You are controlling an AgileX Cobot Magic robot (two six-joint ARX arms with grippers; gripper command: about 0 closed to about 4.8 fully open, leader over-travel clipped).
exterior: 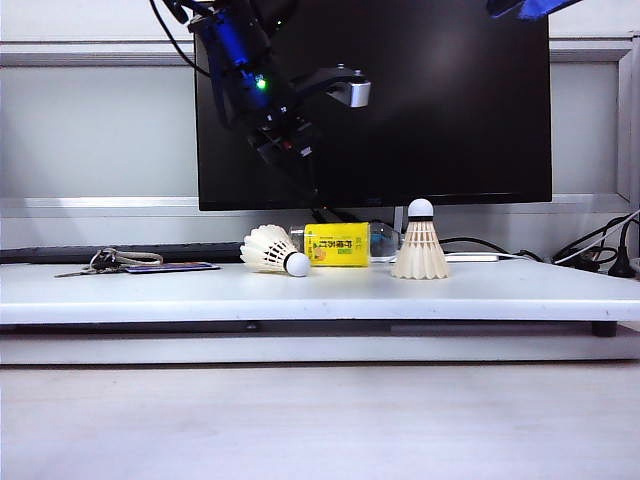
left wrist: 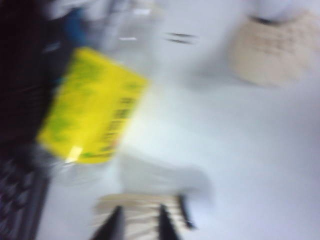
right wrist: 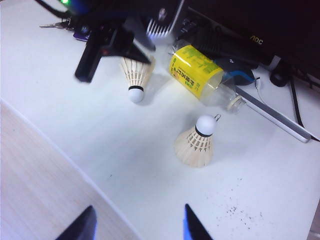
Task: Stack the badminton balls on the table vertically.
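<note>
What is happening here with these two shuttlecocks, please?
A two-arm robot is to stack them, and nothing is stacked yet. One shuttlecock stands upright on its skirt on the white table; the other shuttlecock lies on its side, next to a bottle with a yellow label. The left gripper hangs above the lying one, holding nothing. The right gripper waits open, away from both.
</note>
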